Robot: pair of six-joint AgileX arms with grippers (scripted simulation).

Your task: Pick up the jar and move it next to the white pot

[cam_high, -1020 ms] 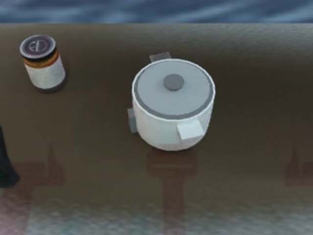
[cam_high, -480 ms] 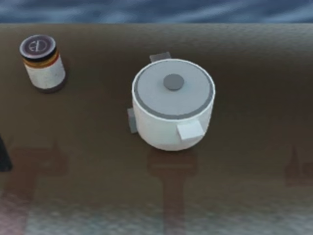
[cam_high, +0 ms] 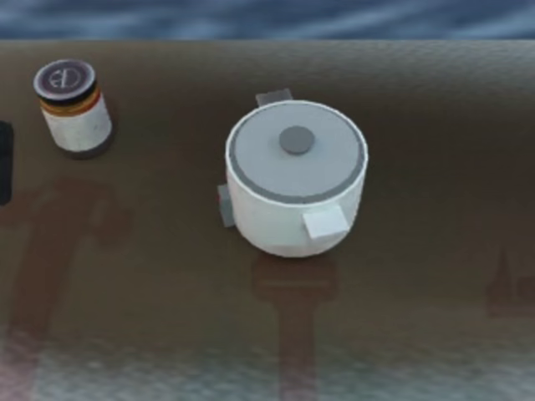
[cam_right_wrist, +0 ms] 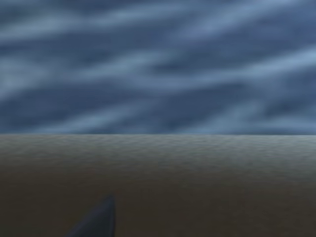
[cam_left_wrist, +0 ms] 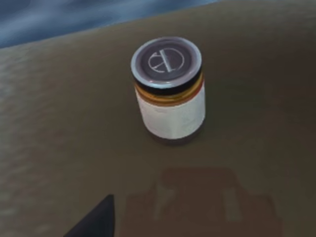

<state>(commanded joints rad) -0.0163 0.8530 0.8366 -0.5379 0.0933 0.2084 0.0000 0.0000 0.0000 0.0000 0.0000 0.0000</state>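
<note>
I see the jar [cam_high: 73, 106] upright at the desk's [cam_high: 435, 125] ten o'clock corner, well apart from the white pot [cam_high: 294, 178] at centre. My left claw [cam_high: 4, 163] edges in at nine o'clock, near the jar; its grip I cannot tell.

top view: overhead, looks down on desk [cam_high: 435, 125] | left wrist view: close, angled down at jar [cam_left_wrist: 169, 89], which top view shares [cam_high: 73, 107] | right wrist view: low, level across desk [cam_right_wrist: 197, 182] toward blue backdrop
</note>
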